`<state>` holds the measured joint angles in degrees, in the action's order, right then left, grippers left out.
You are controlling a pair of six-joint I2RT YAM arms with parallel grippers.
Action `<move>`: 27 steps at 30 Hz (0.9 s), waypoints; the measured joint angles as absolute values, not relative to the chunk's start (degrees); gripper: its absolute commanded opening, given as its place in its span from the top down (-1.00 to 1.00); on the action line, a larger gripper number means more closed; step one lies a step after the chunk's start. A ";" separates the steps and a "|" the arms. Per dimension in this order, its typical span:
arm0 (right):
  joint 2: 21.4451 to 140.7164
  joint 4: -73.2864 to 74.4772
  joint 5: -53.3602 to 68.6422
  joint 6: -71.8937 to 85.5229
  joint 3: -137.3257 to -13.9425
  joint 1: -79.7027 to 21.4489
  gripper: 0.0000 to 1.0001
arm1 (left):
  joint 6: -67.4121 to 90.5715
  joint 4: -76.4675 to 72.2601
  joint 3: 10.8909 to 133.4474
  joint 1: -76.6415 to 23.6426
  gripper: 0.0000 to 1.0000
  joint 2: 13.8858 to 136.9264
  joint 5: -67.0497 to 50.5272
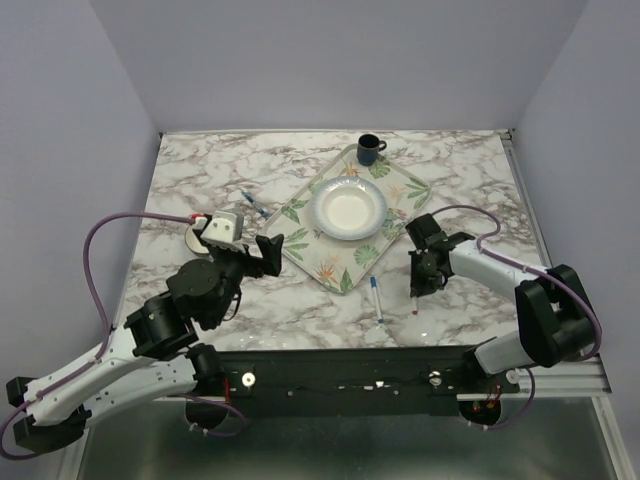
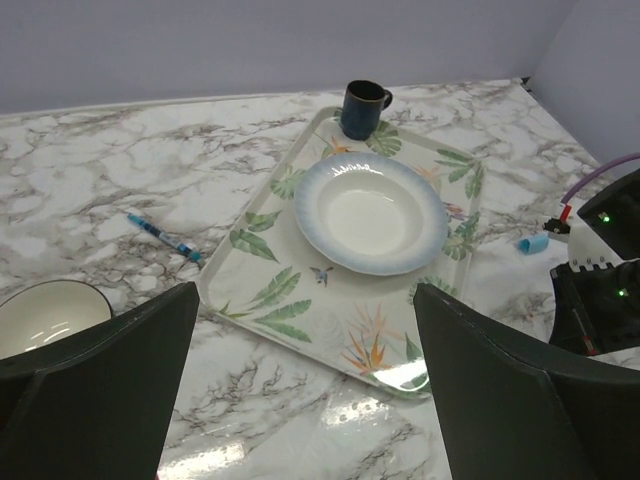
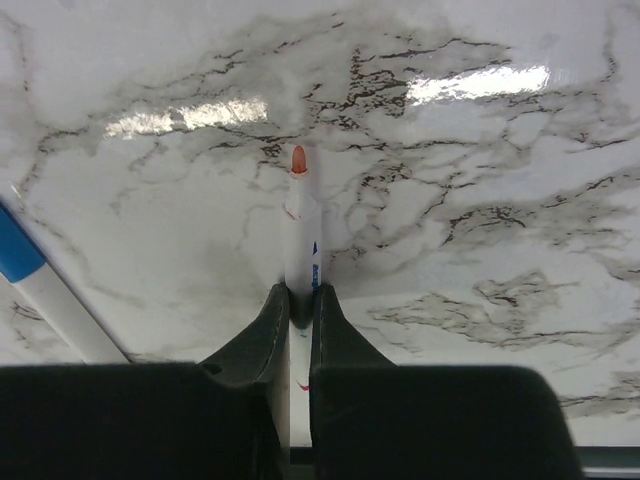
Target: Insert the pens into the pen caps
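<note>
Right wrist view: the slim white red-tipped plastic marker [image 3: 302, 215] is gripped by the right pincer [image 3: 300, 300], tip exposed over the marbled table [image 3: 500, 200], presumably for capping; the left pincer [image 2: 305, 295] is spread wide.

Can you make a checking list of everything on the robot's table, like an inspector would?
Surface: marble table, glossy.
Job's things: red-tipped white marker, uncapped, gripped; white marker with a blue end lying beside it; thin blue pen left of the tray; light-blue cap right of the tray; other caps not seen.
Clutter: leafy tray holding a white bowl, dark mug at its far corner; small bowl by the left arm.
Grippers: left end effector open, empty; right end effector shut on the red-tipped white marker.
Cables: purple cables looping from both arms.
Surroundings: plain walls; nothing else seen.
</note>
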<state>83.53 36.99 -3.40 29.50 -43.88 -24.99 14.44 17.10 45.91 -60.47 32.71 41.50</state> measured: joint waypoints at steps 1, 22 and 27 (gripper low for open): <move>83.53 36.91 -3.29 29.54 -43.86 -24.95 0.99 | 14.35 16.95 45.89 -60.47 -0.93 32.86 41.06; 59.68 33.45 5.23 29.26 -42.83 -27.46 0.99 | 29.26 20.43 53.32 -60.36 -0.79 51.96 19.33; 50.06 26.35 14.87 30.52 -41.67 -29.74 0.99 | 31.83 17.19 54.02 -60.18 -0.73 56.36 12.95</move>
<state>50.06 26.35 14.87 30.52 -41.67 -29.74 31.83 17.19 54.02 -60.18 56.36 12.95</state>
